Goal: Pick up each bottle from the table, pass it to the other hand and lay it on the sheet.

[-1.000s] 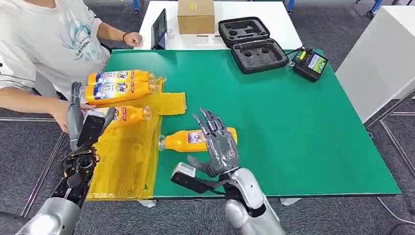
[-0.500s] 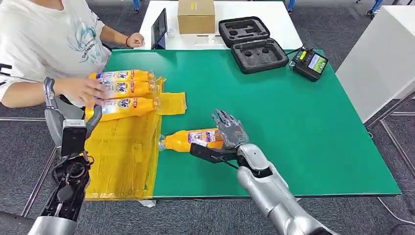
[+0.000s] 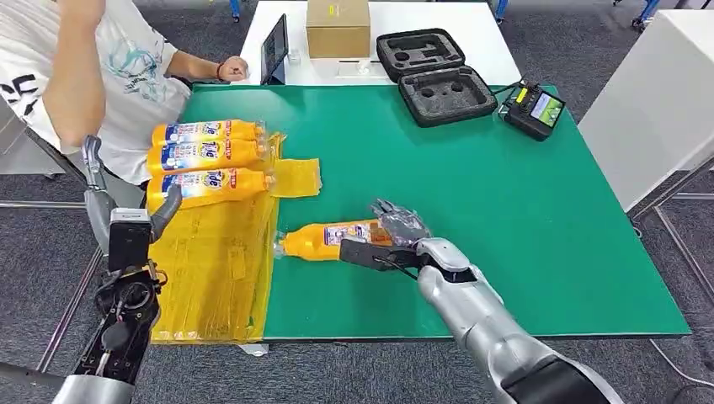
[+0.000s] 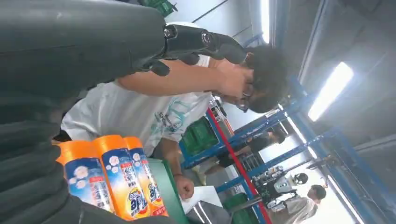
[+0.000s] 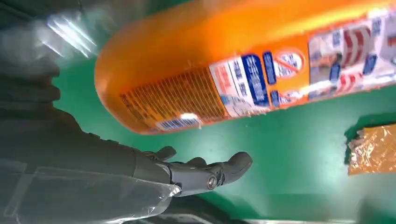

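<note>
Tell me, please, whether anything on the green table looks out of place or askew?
Nothing is spilled or damaged. The yellow sheet is crumpled and overhangs the table edge. One orange bottle lies off the sheet beside the right hand, while three others lie in a neat row on it.

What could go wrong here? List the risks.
1. The right hand is at the base of the bottle lying on the green table, apparently not yet closed; the round bottle may roll away.
2. A person's arm is close above the raised left hand; contact is possible during the handover.
</note>
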`<state>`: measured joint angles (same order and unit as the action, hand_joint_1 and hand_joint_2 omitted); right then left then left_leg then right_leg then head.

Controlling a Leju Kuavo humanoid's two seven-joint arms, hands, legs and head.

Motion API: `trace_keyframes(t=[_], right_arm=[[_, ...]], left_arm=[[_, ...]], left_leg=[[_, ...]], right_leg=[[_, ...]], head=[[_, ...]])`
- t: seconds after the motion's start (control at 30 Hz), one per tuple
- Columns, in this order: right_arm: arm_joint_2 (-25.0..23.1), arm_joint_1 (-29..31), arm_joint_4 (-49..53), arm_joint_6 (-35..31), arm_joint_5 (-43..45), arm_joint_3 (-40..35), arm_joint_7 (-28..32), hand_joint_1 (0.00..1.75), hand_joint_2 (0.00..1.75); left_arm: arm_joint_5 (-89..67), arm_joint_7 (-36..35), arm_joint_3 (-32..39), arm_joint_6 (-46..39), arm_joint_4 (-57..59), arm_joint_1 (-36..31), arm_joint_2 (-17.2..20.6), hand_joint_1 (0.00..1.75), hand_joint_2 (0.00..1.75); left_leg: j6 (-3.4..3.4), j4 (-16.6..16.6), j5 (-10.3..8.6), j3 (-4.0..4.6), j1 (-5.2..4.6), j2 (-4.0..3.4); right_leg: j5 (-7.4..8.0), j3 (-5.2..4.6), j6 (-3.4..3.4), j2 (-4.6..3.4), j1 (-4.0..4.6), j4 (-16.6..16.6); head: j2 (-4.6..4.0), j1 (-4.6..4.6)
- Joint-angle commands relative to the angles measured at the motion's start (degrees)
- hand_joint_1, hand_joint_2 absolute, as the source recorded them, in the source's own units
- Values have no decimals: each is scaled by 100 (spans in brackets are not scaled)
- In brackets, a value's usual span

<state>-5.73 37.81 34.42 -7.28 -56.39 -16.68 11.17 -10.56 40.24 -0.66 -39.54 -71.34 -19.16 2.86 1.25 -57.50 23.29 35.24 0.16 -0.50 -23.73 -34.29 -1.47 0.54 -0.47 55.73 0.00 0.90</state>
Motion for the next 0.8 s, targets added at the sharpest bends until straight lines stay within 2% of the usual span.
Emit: trace_keyframes(t=[0.03, 0.13, 0.23, 0.27, 0.3, 0.33, 0.8], right_arm=[[-108, 584, -1242, 743, 498, 405, 438, 0, 175], [-78, 536, -1409, 1112, 791, 513, 1023, 0, 175], [-104, 487, -1513, 1247, 927, 553, 1301, 0, 175], [-121, 484, -1526, 1263, 940, 552, 1330, 61, 175], [-143, 485, -1543, 1268, 930, 525, 1350, 147, 175], [-153, 481, -1550, 1287, 998, 555, 1440, 175, 175], [-184, 533, -1281, 1158, 980, 385, 1783, 175, 175]], left_arm=[[247, -24, -171, 297, 694, -479, -124, 0, 175], [331, -24, -195, 393, 828, -545, -176, 0, 175], [406, -24, -189, 412, 850, -531, -174, 0, 175], [443, -24, -176, 441, 870, -528, -175, 0, 175], [493, -24, -162, 494, 863, -501, -162, 0, 175], [484, -24, -175, 495, 872, -486, -145, 0, 175], [933, -24, 58, 925, 1000, -440, -162, 0, 175]], left_leg=[[-9, -5, 9, -18, 5, 15], [-4, 0, 0, -9, 2, 19], [-5, 3, 4, -20, 3, 20], [-6, 4, 6, -25, 6, 13], [-4, 3, 3, -17, 1, 9], [-6, 5, 5, -23, 2, 10], [-4, 2, 3, -14, 1, 4]], right_leg=[[-12, 22, 7, 5, 4, 5], [-5, 12, 3, 15, 2, -3], [-8, 24, 3, 12, 3, -6], [-7, 27, 4, 4, 6, -9], [-5, 16, 2, 3, 1, -5], [-7, 22, 3, 2, 2, -6], [-4, 10, 3, -4, 2, -2]], head=[[0, 0], [0, 0], [0, 0], [0, 2], [0, 0], [0, 2], [0, 2]])
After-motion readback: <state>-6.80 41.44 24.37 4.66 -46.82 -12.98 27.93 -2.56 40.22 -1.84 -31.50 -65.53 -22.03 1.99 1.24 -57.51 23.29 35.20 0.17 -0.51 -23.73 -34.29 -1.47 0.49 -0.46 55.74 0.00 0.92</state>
